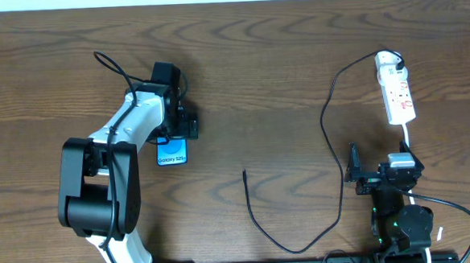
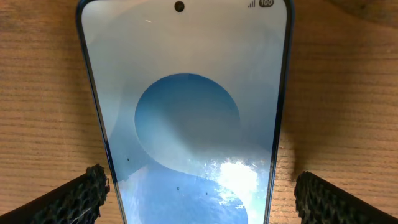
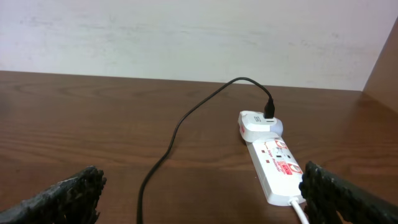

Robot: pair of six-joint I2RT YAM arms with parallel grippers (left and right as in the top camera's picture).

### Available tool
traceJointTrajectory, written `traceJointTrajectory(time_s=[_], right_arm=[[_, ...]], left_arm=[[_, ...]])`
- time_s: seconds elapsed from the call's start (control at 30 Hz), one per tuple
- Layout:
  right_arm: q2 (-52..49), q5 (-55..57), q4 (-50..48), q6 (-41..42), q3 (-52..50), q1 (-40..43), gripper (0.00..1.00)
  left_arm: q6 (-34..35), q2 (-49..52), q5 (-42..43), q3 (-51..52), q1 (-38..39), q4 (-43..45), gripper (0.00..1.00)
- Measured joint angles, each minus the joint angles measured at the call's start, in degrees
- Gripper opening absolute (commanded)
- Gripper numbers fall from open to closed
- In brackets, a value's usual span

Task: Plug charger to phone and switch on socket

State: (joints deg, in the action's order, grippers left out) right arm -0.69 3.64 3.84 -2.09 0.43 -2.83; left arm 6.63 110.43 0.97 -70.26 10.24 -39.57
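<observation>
Flat, black-edged phone [image 2: 186, 112], screen up on the brown wooden table [image 1: 280, 65]. Light blue glass with a darker round shape; from overhead the words "Galaxy S25+" read on the exposed end. It lies lengthwise between the fingers of the left gripper [image 2: 199, 196]. Jaws apart, straddling the phone. The left black ribbed pad [image 2: 84, 194] sits just beside the phone's edge, contact not certain. The right pad is clear of it, with a strip of bare wood between. The camera-hole end of the phone is the end farthest ahead of the fingers.

Long thin black charger cable [image 1: 340, 192]: its small plug tip [image 1: 244, 174] lies loose on the wood, well off to the left gripper's right and apart from the phone. From the tip the cable dips back toward the arm bases. It then climbs past the left side of the right gripper [image 3: 199, 199] to a white adapter block [image 3: 258, 124], where it is plugged in.

White elongated power strip [image 3: 277, 169] with red marks lies ahead and to the right of the right gripper, the adapter seated at its far end. A white cord [image 3: 300, 210] leaves the near end, running toward the right finger. Switch positions too small to tell. Right gripper's jaws are wide apart, holding nothing, short of the strip.
</observation>
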Motion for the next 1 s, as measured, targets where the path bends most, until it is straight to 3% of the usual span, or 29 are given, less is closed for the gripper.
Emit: traceJointTrajectory(time_s=[1.0], right_arm=[[0.0,0.0,0.0,0.0,0.0,0.0,0.99]], left_arm=[[0.0,0.0,0.0,0.7,0.0,0.9,0.98]])
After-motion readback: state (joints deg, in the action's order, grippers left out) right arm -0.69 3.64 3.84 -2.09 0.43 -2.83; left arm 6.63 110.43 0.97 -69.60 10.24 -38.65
